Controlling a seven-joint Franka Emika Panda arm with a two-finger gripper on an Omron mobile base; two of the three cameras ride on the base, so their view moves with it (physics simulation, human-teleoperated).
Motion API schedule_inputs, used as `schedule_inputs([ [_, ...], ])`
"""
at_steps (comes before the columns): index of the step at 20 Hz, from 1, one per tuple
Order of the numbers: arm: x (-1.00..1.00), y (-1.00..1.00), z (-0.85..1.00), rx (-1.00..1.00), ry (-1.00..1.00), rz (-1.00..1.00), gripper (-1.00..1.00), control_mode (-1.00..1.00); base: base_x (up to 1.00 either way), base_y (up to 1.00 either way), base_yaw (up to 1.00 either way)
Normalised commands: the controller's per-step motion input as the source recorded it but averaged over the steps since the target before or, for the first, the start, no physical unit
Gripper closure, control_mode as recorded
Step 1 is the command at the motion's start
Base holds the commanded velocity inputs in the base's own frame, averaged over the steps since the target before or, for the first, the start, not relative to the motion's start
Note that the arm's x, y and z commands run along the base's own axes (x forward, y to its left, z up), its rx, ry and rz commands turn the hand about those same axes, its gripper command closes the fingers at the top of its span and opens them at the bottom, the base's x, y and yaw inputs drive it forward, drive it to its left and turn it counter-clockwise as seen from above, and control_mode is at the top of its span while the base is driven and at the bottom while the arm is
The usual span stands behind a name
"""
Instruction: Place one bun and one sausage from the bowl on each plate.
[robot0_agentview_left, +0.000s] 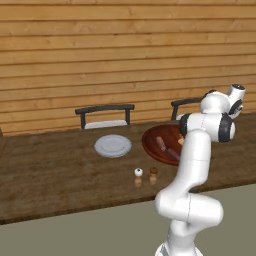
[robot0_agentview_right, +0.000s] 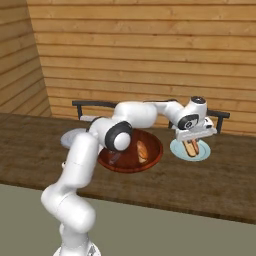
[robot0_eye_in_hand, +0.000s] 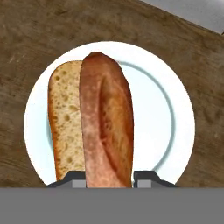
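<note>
The hand (robot0_eye_in_hand: 109, 181) grips a crusty brown bun half between narrow jaws, above a smooth pale plate (robot0_eye_in_hand: 175, 118) near the bench's (robot0_agentview_right: 210, 185) far edge. A porous bun half (robot0_eye_in_hand: 65, 118) lies on that plate. Beside it sits the glossy wooden bowl (robot0_agentview_right: 155, 150), holding one bun (robot0_agentview_right: 142, 151). A second, bare plate (robot0_agentview_left: 113, 146) lies further left.

Glossy white arm (robot0_agentview_left: 192, 165) — dark round joints, perhaps black-capped
</note>
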Motion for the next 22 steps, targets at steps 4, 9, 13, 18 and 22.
schedule_inputs([
  [4,0.07,-0.21,-0.15,-0.01,0.0,0.0,1.0,-1.0,0.0,0.0,0.0],
  [9,0.26,0.0,-0.05,-0.01,0.0,0.0,1.0,-1.0,0.0,0.0,0.0],
  [13,0.21,0.0,-0.11,0.0,0.0,0.0,1.0,-1.0,0.0,0.0,0.0],
  [18,0.0,0.0,0.0,0.0,0.0,0.0,-1.0,-1.0,0.0,0.0,0.0],
  [22,0.0,0.0,0.0,0.0,0.0,0.0,-1.0,-1.0,0.0,0.0,0.0],
])
